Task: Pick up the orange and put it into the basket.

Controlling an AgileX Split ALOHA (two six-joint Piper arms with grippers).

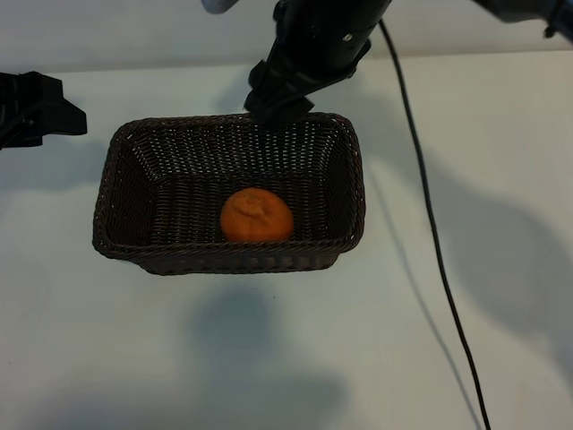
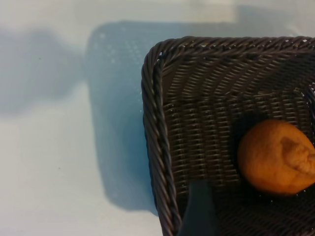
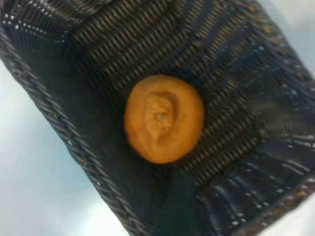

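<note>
The right gripper (image 1: 279,106) hangs over the far rim of the basket (image 1: 109,170), and it is empty: nothing sits between its fingers, and from these views I cannot tell how far apart they stand. Only one dark finger (image 3: 178,209) shows at the edge of its own wrist view.

Below it and toward the near wall lies the orange (image 1: 257,215), resting on the basket floor with its knobby stem bump turned up, touching no gripper. The placing looks done.

What remains, as I judge it, is a clean withdrawal: lift straight away from the basket so the fingers clear the braided rim without catching it or dragging the basket, and keep the black cable (image 1: 430,224) trailing beside it slack.

Well off to the side, beyond the basket's end wall, the left gripper (image 1: 40,112) sits parked with its fingers spread wide and holding nothing.
</note>
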